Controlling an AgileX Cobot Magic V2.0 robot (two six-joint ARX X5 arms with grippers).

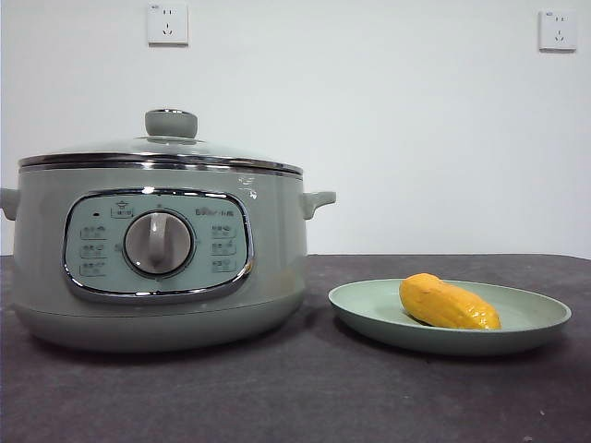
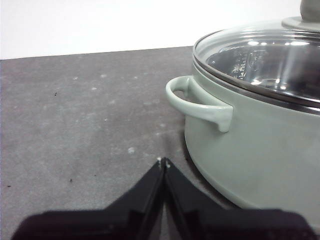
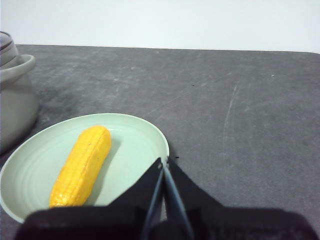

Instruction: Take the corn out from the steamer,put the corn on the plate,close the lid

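Note:
The sage-green steamer [image 1: 157,258] stands on the left of the table with its glass lid [image 1: 162,148] seated on the chrome rim. The yellow corn [image 1: 448,303] lies on the pale green plate [image 1: 545,318] to the right of the pot. In the left wrist view my left gripper [image 2: 163,161] is shut and empty, low over the table beside the steamer [image 2: 260,145] and its side handle [image 2: 197,102], with the lid [image 2: 265,57] on top. In the right wrist view my right gripper [image 3: 164,162] is shut and empty above the table, short of the plate [image 3: 142,145] and the corn [image 3: 82,165].
The dark grey table [image 1: 305,397] runs to a white wall with two sockets [image 1: 167,24]. The steamer's edge shows at the side of the right wrist view [image 3: 15,95]. No arm shows in the front view.

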